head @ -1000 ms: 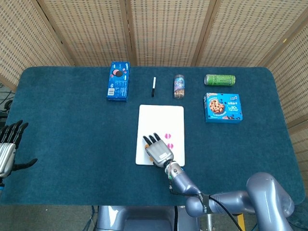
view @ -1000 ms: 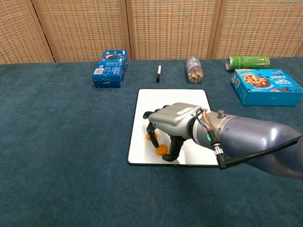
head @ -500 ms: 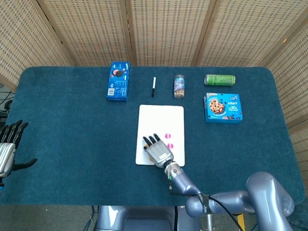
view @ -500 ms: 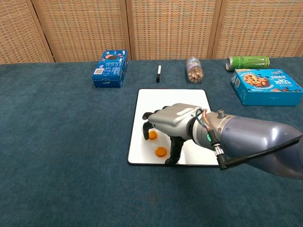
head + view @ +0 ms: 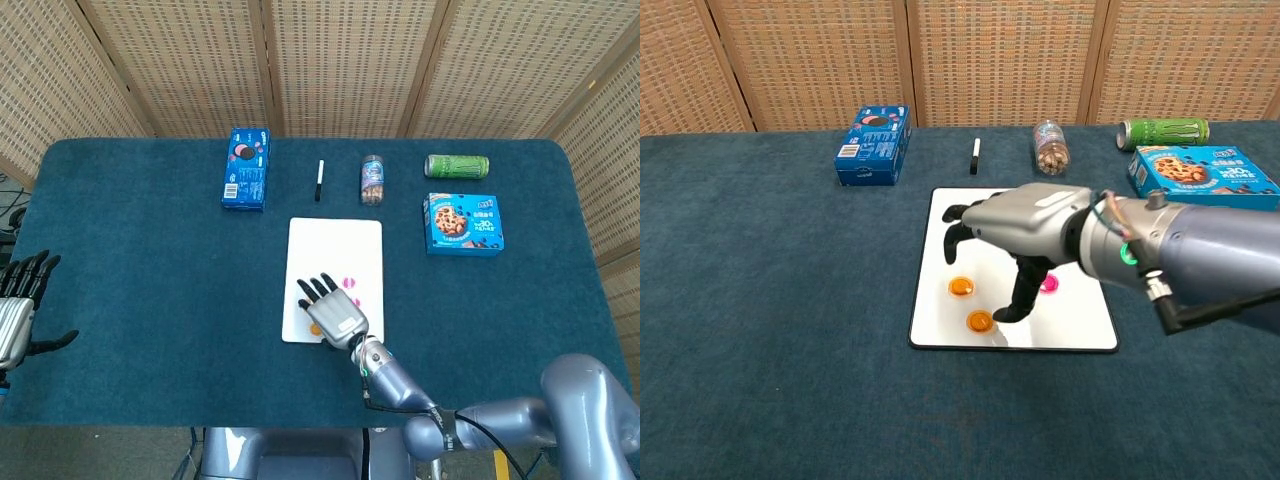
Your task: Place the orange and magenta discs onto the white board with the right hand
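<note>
My right hand (image 5: 1025, 228) hovers empty, fingers apart, above the white board (image 5: 940, 215). Two orange discs (image 5: 960, 287) and two visible magenta discs (image 5: 1048, 285) lie on the white board. I should lift straight up, avoiding them.

I see a table (image 5: 150, 300) covered in dark blue cloth. A white board (image 5: 335, 240) lies flat near its middle. Along the far side sit a blue biscuit box (image 5: 246, 167), a black marker (image 5: 320, 180), a small jar (image 5: 372, 179) on its side, a green can (image 5: 457, 166) on its side, and a blue cookie box (image 5: 464, 223) in front of the can.
</note>
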You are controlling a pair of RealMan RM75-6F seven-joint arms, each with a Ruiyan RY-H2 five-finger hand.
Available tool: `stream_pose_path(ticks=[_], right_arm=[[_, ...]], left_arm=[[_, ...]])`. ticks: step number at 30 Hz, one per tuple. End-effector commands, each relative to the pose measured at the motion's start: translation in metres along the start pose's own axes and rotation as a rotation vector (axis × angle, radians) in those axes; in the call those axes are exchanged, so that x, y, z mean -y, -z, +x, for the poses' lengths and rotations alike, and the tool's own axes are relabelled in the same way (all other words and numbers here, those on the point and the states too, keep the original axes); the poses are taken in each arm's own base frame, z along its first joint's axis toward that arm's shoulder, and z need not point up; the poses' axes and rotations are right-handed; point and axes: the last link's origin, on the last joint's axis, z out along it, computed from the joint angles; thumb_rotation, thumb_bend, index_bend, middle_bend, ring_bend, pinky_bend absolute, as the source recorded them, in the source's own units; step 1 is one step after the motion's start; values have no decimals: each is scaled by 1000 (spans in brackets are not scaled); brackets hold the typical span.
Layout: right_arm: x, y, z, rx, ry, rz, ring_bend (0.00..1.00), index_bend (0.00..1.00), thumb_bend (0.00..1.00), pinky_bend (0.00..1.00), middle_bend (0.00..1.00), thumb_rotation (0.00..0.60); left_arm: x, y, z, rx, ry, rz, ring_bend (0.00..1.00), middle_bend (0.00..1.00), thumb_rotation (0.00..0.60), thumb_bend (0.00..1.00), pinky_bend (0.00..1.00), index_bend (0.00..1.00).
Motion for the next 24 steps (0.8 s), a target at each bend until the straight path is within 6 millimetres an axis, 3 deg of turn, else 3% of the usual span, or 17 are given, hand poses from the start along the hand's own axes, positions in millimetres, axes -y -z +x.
stream_pose_path(ticks=[1,5,9,13,16,17,21,22,24], right_arm=[[-24,31,23,-75,12,1,0,218,311,10,0,600],[-54,57,36,-160,44,-4,0,221,311,10,0,600],[-107,89,37,-273,52,-25,0,221,311,12,1,600],[-174,131,24,-393,31,-94,0,220,311,22,16,600],[-198,151,15,-439,18,-132,0,221,311,23,25,600],[-216,173,6,-471,-10,-194,0,221,311,23,25,600],[-237,221,-20,-519,-157,-312,0,188,225,23,7,600],[-238,232,-26,-515,-206,-342,0,138,131,23,1,600],[-238,247,-32,-508,-268,-378,0,58,34,23,0,600]], left_arm=[[-1,1,0,-3,1,-4,0,0,600,0,0,0],[-1,5,2,-12,4,-8,0,0,600,0,0,0],[0,10,1,-16,10,-5,0,0,600,0,0,0],[2,17,1,-19,26,7,0,0,600,0,0,0],[3,21,0,-22,34,12,0,0,600,0,0,0],[4,24,-1,-21,43,20,0,0,600,0,0,0],[5,32,-5,-13,53,33,0,0,600,0,0,0],[4,34,-6,-12,53,34,0,0,600,0,0,0],[4,36,-7,-15,51,36,0,0,600,0,0,0]])
